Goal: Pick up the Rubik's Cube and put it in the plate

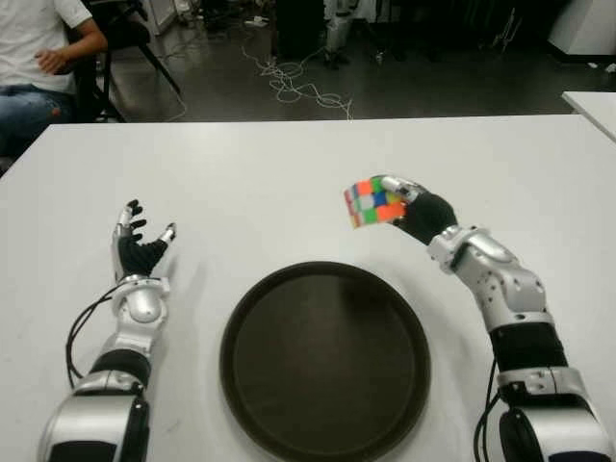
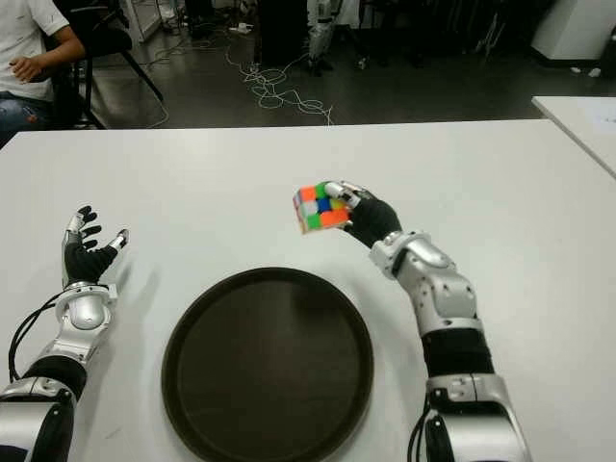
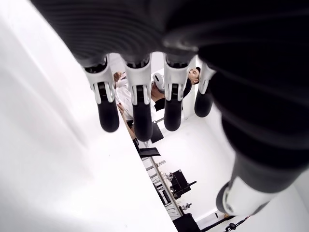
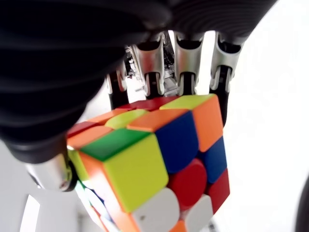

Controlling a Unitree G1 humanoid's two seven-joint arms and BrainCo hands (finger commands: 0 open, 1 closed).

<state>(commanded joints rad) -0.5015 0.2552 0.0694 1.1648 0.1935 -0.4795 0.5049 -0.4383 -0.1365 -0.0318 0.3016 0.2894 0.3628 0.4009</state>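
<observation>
Plate (image 1: 289, 423), R-hand (image 1: 416, 207) w/ unlabelled cube (image 1: 373, 201)

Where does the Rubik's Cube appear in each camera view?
Left eye: Rubik's Cube right of centre, in the right hand, beyond the plate.
Right eye: near centre, beyond the plate.
Left wrist: not in view.
Right wrist: fills the centre.
Shared landmark: the plate.

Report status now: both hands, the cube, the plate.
Right hand shut on Rubik's Cube, held beyond the far rim of the plate, not yet over it. Left hand open, idle left of plate. Nothing seen blocking.
</observation>
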